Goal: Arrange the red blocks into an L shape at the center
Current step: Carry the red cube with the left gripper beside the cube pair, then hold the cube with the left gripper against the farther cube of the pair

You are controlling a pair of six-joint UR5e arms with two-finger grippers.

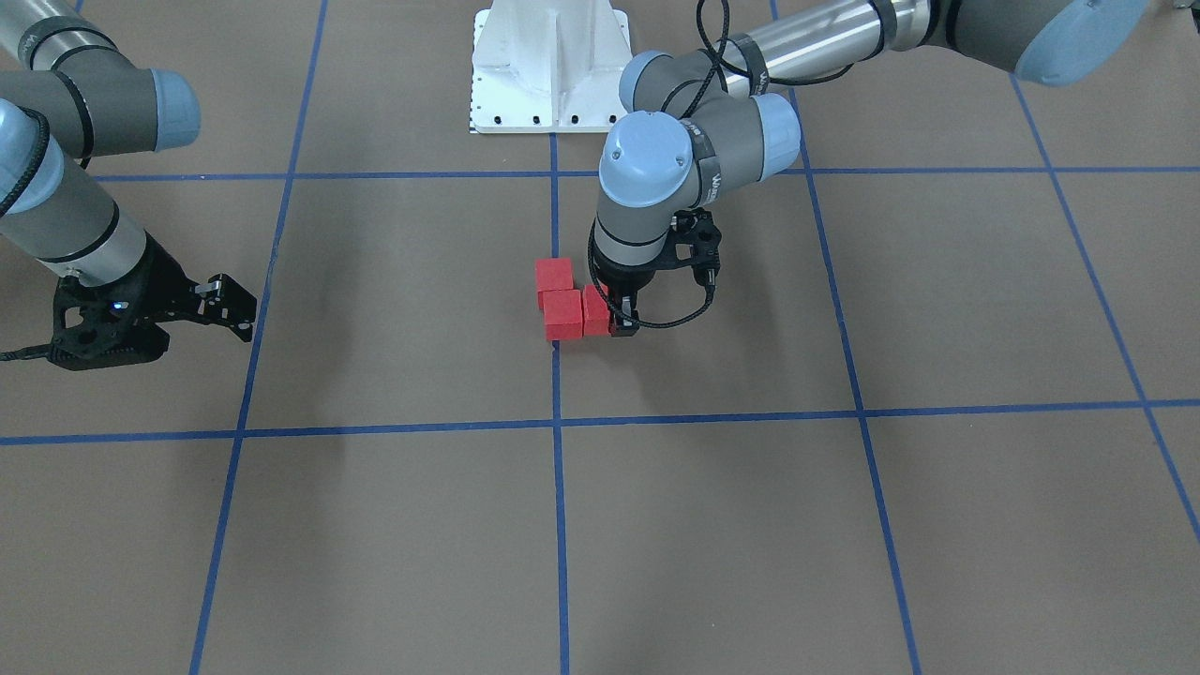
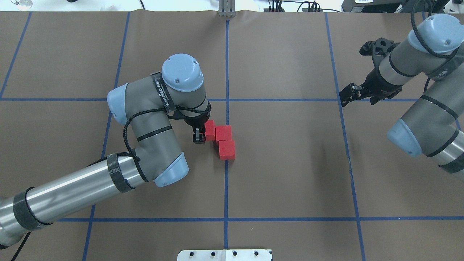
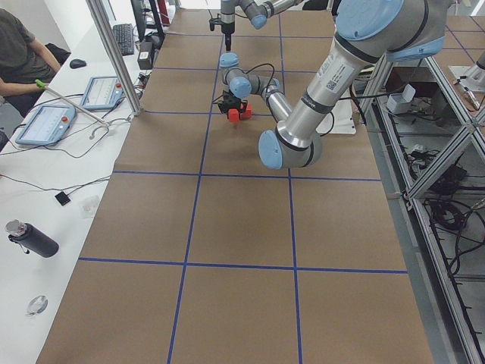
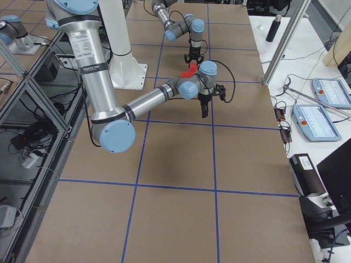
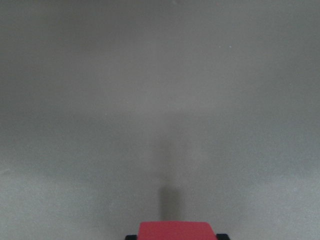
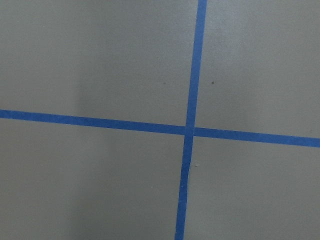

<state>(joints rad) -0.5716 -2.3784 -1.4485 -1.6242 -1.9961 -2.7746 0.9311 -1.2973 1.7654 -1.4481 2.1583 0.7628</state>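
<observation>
Three red blocks lie together at the center, on the brown floor by the vertical blue grid line (image 2: 226, 181). Two of them (image 2: 223, 133) (image 2: 227, 149) touch and sit on that line. The third red block (image 2: 209, 130) stands against the first one's left side, so the three make a corner. My left gripper (image 2: 203, 135) is shut on this third block, low at the floor. The left wrist view shows the block's top (image 5: 174, 230) between the fingertips (image 5: 221, 236). My right gripper (image 2: 348, 95) hangs open and holds nothing, far to the right over a grid crossing.
The white metal base (image 2: 224, 255) stands at the near edge of the floor. My left forearm (image 2: 72, 195) crosses the near left square. A person (image 3: 19, 53) sits at a side desk with tablets (image 3: 45, 123) beyond the floor's edge.
</observation>
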